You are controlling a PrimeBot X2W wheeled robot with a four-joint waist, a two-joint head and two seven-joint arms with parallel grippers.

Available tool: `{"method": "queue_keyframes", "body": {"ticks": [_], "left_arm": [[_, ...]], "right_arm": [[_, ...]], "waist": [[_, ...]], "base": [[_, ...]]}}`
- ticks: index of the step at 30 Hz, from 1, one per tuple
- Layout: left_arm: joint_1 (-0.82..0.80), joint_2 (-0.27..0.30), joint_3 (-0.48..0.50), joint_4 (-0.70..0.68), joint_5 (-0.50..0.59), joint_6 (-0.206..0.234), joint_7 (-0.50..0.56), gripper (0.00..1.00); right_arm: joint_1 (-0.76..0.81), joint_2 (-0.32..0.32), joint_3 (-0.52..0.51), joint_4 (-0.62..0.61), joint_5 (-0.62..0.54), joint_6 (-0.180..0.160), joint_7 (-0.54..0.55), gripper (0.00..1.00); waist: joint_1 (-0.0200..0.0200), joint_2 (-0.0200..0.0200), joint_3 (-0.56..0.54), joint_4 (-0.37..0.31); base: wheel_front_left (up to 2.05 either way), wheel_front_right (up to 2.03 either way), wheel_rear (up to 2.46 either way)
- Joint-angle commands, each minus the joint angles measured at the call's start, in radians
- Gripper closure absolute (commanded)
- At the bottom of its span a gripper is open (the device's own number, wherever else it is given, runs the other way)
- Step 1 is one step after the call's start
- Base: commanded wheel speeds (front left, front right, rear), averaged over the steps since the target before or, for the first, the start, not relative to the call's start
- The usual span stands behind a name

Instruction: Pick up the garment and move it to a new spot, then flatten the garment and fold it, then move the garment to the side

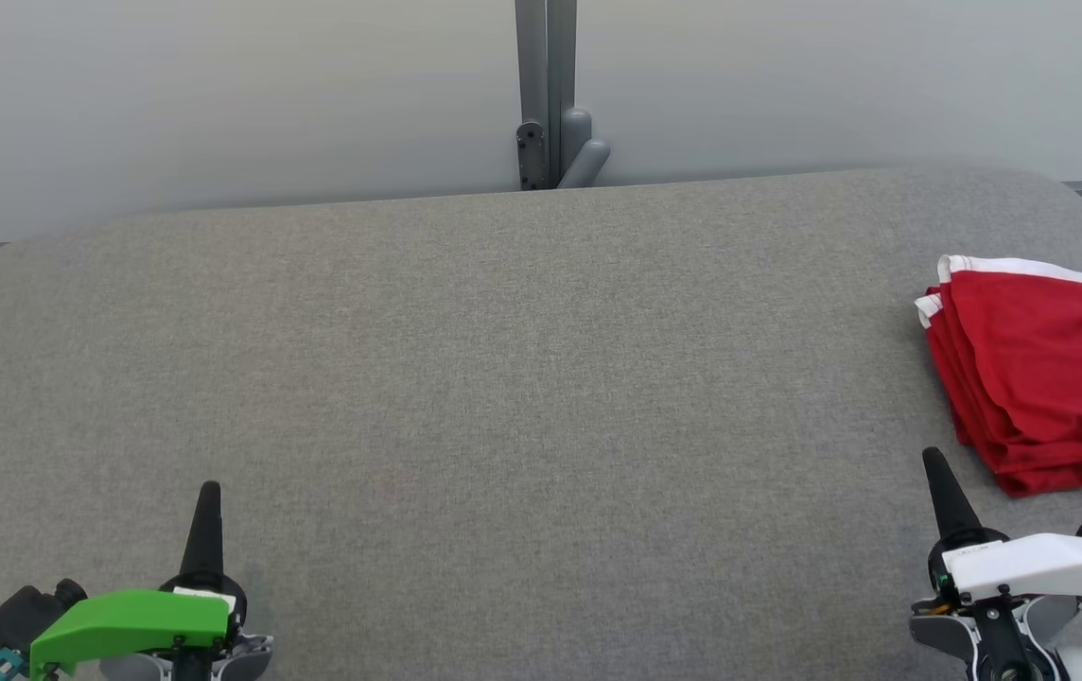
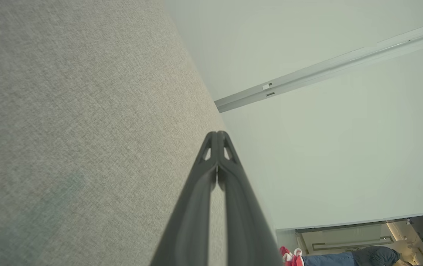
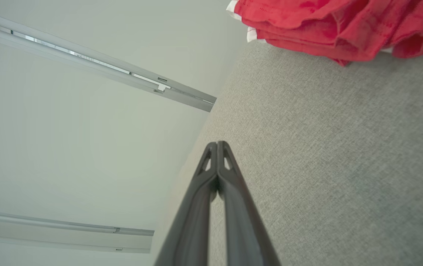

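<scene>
L gripper (image 1: pixel 208 494), green-covered, is sitting at lower left of head view, its two long dark fingers pressing together tip to tip and gripping nothing. R gripper (image 1: pixel 934 462), white-covered, is sitting at lower right, fingers likewise closing fully on themselves.

Just beyond R gripper and to its right, near but apart from the fingertips, the red folded fabric garment (image 1: pixel 1033 378) is lying on the grey woven-fabric table (image 1: pixel 503 378). It's stacking in several layers w/ folded edges facing left, white trim showing along the far-left corner, and a bit of white lettering getting cut off at frame edge. Its right part is running out of head view, so can't tell how close it's sitting to the table's right edge.

Bare grey surface is stretching from the garment across centre to the left side. The far corners are curving round. Behind the far edge, approx centre, a grey metal post (image 1: pixel 546 95) is standing against a pale wall (image 1: pixel 219 95).
</scene>
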Motion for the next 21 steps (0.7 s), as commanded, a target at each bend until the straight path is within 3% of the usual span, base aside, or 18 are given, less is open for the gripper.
{"method": "queue_keyframes", "body": {"ticks": [1, 21], "left_arm": [[-0.028, 0.005, 0.008, -0.013, -0.035, -0.003, 0.008, 1.00], [-0.047, 0.006, 0.024, -0.024, -0.194, -0.007, 0.052, 1.00]], "right_arm": [[-0.024, -0.007, -0.003, -0.010, 0.036, 0.001, 0.009, 1.00], [-0.043, -0.007, -0.005, -0.010, 0.221, 0.001, 0.053, 1.00]], "waist": [[0.0000, 0.0000, 0.000, 0.000], [0.0000, 0.0000, -0.001, -0.001]], "base": [[0.00, 0.00, 0.00], [0.00, 0.00, 0.00]]}}
